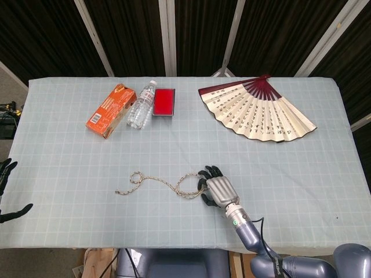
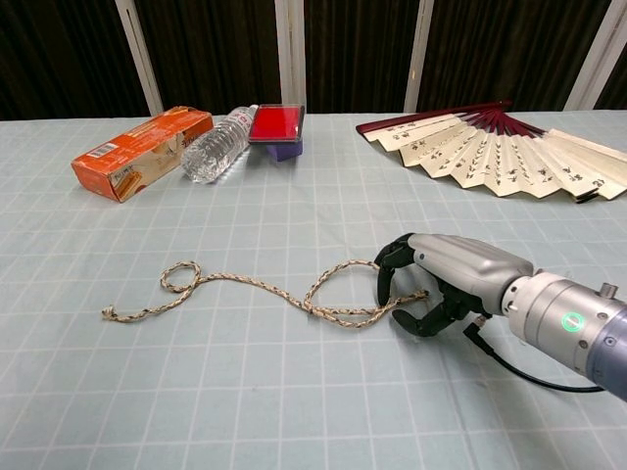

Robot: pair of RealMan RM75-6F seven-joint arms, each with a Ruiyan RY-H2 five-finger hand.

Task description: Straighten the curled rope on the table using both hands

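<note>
Hiding the rope [image 2: 257, 285] end, right hand [image 2: 437, 286] curls; grip unclear.

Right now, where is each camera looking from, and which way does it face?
Head view: high above the near edge, looking down on the whole table; shows the right hand at the rope and the left hand off the left edge.
Chest view: low at the near edge, looking across the table toward the dark back wall; shows only the right hand.
Both share the rope, fan, bottle and box.
</note>
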